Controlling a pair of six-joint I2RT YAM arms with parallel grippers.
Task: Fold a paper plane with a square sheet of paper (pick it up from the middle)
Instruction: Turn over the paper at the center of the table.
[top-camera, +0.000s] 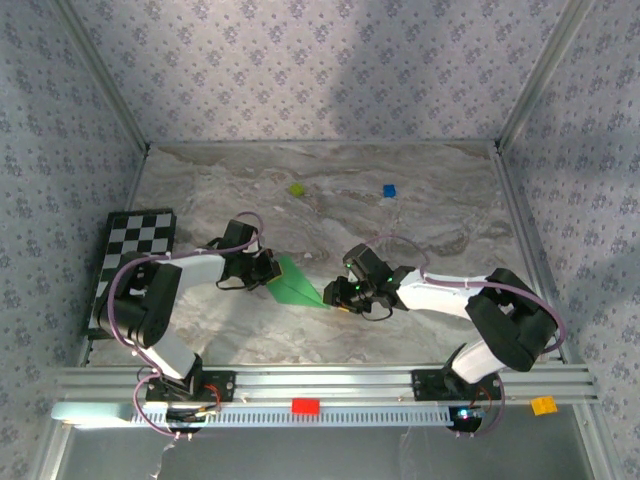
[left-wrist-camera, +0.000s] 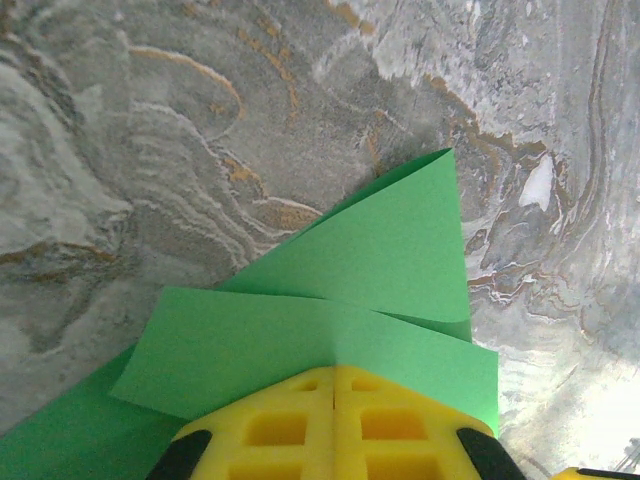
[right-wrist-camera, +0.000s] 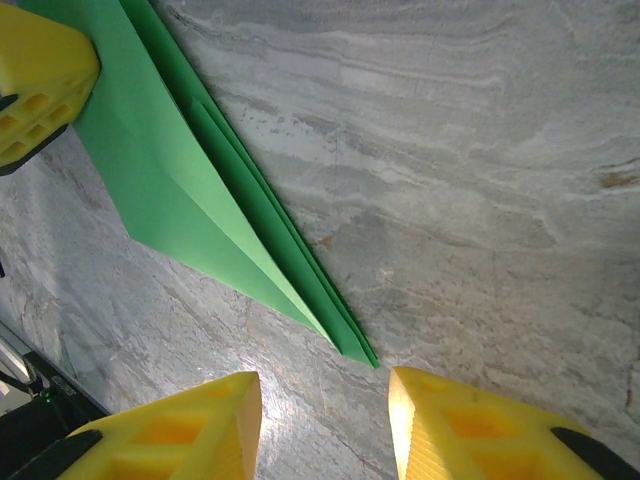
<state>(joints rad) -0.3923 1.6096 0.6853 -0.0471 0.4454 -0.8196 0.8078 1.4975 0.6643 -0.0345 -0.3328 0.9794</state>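
Note:
The paper plane (top-camera: 295, 285) is a narrow bright green dart lying on the marble table, point toward the right arm. My left gripper (top-camera: 268, 272) is shut on its wide tail end. In the left wrist view the yellow pads (left-wrist-camera: 334, 375) meet with no gap and the folded wing layers (left-wrist-camera: 380, 250) fan out from them. My right gripper (top-camera: 338, 295) stands open just short of the nose. In the right wrist view its fingertips (right-wrist-camera: 325, 390) straddle bare table below the dart's tip (right-wrist-camera: 350, 345), not touching it. The left gripper's fingers (right-wrist-camera: 35, 80) show at the upper left corner.
A black-and-white checkerboard (top-camera: 135, 255) lies at the table's left edge. A tiny yellow-green block (top-camera: 296, 189) and a blue block (top-camera: 389, 190) sit toward the back. A red block (top-camera: 305, 406) and an orange block (top-camera: 543, 405) rest on the front rail.

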